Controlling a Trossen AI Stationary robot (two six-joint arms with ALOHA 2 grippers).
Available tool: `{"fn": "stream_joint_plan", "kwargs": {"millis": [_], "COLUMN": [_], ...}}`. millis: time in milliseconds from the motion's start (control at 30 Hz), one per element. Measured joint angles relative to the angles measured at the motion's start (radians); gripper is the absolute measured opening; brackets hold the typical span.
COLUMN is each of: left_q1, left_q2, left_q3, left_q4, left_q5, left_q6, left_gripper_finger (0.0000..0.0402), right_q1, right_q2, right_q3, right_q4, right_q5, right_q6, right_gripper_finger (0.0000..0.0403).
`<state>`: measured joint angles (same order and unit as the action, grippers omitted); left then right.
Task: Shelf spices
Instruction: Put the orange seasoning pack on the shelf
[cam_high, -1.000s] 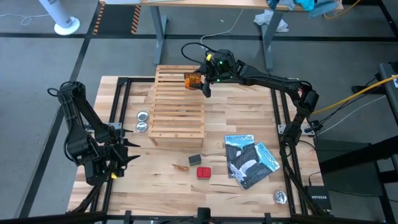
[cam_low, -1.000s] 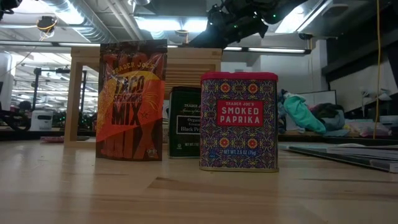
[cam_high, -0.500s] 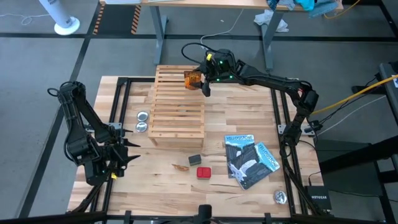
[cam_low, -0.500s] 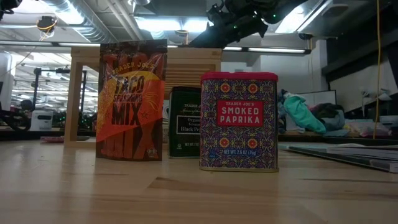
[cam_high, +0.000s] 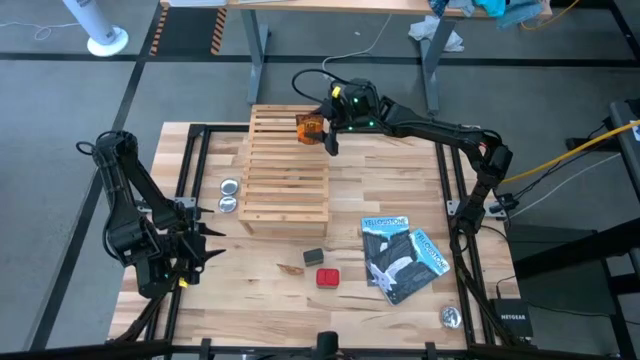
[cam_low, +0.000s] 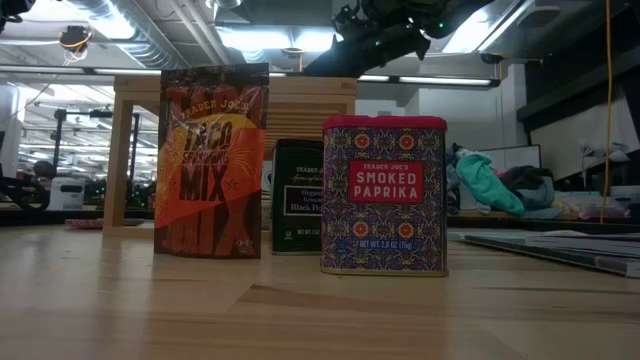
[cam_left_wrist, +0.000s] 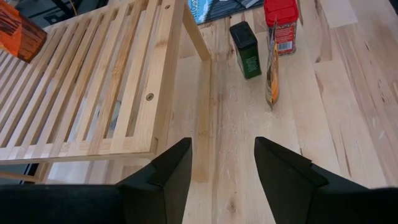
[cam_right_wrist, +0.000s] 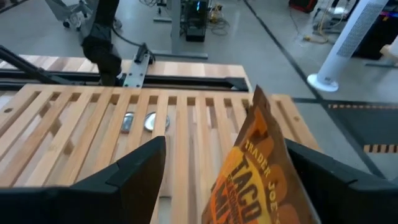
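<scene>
The wooden slatted shelf (cam_high: 285, 170) lies at the table's middle back. An orange taco-mix packet (cam_high: 309, 128) stands tilted over its far right part, between the wide-open fingers of my right gripper (cam_high: 322, 132); its lower end is hidden. Near the front edge stand another orange packet (cam_low: 212, 160), a dark box (cam_low: 297, 195) and a red-topped paprika box (cam_low: 385, 195), each on its base. My left gripper (cam_left_wrist: 222, 168) waits open above the table's left side, touching nothing. My right gripper comes nearly level from the table's right, over the shelf's far end. The packet's one side edge (cam_right_wrist: 292, 168) lies against one finger (cam_right_wrist: 336, 186). Shelf slats show in the gap between the packet and the other finger (cam_right_wrist: 130, 174). What carries the packet's lower end is out of the picture.
Two round silver tins (cam_high: 228, 195) lie left of the shelf, and a third (cam_high: 450, 316) lies at the front right corner. Two blue-and-black booklets (cam_high: 400, 258) lie right of the spices. Bare tabletop shows between the shelf and the spices.
</scene>
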<state>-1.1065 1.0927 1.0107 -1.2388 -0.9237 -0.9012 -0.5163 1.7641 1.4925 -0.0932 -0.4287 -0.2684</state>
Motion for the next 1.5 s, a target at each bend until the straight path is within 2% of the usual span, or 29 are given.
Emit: {"fn": "stream_joint_plan", "kwargs": {"millis": [567,700,933,1333,1400,1500], "left_q1": [0.000,0.000,0.000,0.000,0.000,0.000], "left_q2": [0.000,0.000,0.000,0.000,0.000,0.000], "left_q3": [0.000,0.000,0.000,0.000,0.000,0.000], "left_q4": [0.000,0.000,0.000,0.000,0.000,0.000], "left_q5": [0.000,0.000,0.000,0.000,0.000,0.000], "left_q6": [0.000,0.000,0.000,0.000,0.000,0.000], "left_gripper_finger": [0.0169,0.0169,0.0169,0.0169,0.0169,0.0169], "right_q1": [0.000,0.000,-0.001,-0.001,-0.001,-0.001], "right_q2": [0.000,0.000,0.000,0.000,0.000,0.000], "right_q3": [0.000,0.000,0.000,0.000,0.000,0.000], "right_q4": [-0.060,-0.059,-0.055,-0.055,-0.054,-0.039], "right_q5": [-0.001,0.033,0.044,0.046,0.061,0.098], "right_q6": [0.027,0.024,-0.001,-0.002,-0.002,-0.002], "right_gripper_finger": [0.0289,0.0280,0.0206,0.0018,0.0008,0.0020]}}
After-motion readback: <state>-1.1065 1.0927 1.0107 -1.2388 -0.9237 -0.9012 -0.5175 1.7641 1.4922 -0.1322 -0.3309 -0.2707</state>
